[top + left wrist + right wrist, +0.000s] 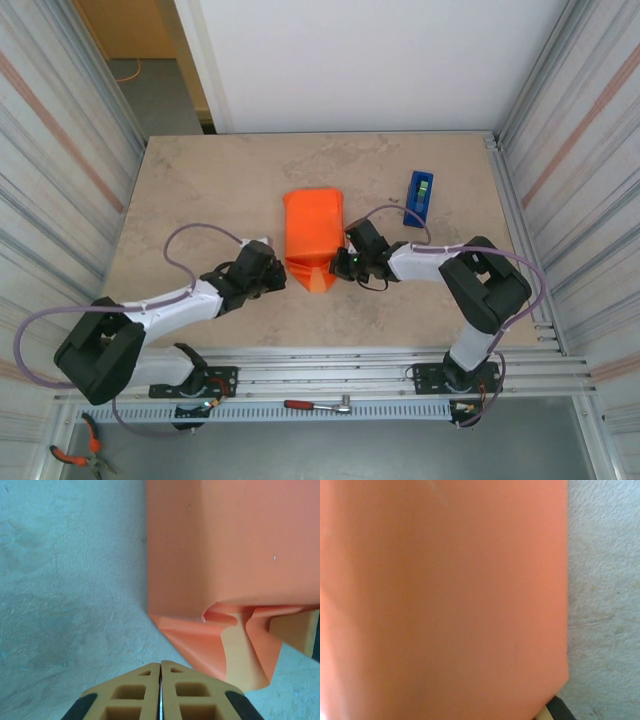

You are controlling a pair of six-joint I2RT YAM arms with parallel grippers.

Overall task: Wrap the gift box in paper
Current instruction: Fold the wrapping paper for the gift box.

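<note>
The orange paper (313,232) lies folded over a flat block shape at the table's middle; the gift box is hidden under it. At the near end the paper is creased into a pointed flap (316,276). My left gripper (281,279) is shut and empty, its tips (160,664) just short of the flap's left corner (200,640). My right gripper (338,266) comes in from the right against that same end fold. One of its tan fingers (296,631) shows behind the flap. Paper (445,595) lies over its fingers, so I cannot see whether it pinches any.
A blue tape dispenser (419,197) stands at the back right, beyond the right arm. A ratchet wrench (318,405) lies on the front rail and pliers (80,452) at the bottom left. Corrugated walls close both sides.
</note>
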